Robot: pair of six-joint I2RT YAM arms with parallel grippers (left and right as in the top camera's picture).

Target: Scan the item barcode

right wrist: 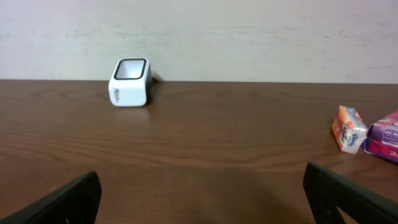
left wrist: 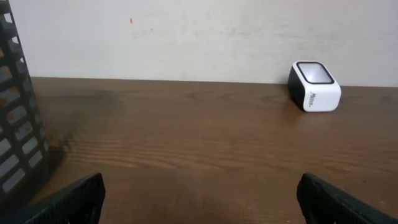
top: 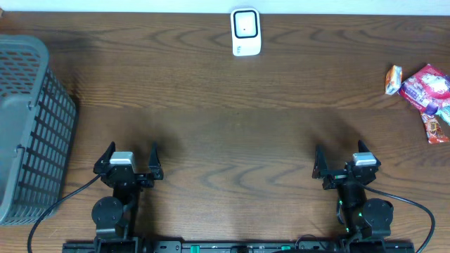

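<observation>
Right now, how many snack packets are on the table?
3 distinct, all at the right edge: an orange packet, a pink packet beside it, a red packet on the pile's near side. They overlap, so more may be hidden.

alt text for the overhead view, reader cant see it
At the near edge of a wooden table, the left gripper and right gripper are open and empty. A white scanner stands at the far edge, snack packets lie far right, a grey basket far left.
</observation>
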